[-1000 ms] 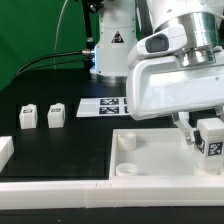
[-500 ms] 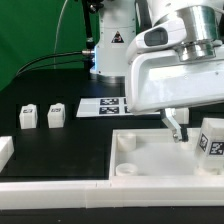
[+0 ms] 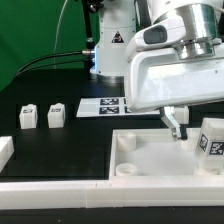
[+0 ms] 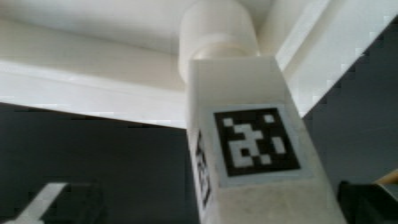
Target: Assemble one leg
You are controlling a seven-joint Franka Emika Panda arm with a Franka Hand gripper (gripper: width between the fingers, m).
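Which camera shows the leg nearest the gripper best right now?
The wrist view: the leg fills the frame, with its marker and its rounded end plain to see. The exterior view shows the same leg only small, at the exterior view's right edge, its marker hardly readable.

Glossy white arm (image 3: 175, 75) w/ grey joint ring (image 3: 152, 40), silver-grey finger (image 3: 173, 124), blk cables (image 3: 55, 55) at base (image 3: 108, 58).

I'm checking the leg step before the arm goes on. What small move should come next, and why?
Probably close the end effector on the leg. Its visible finger stands apart from the leg, which leans to the right on the tray, centred in the wrist view. Whether it is fully seated cannot be told, so gripping it comes first.
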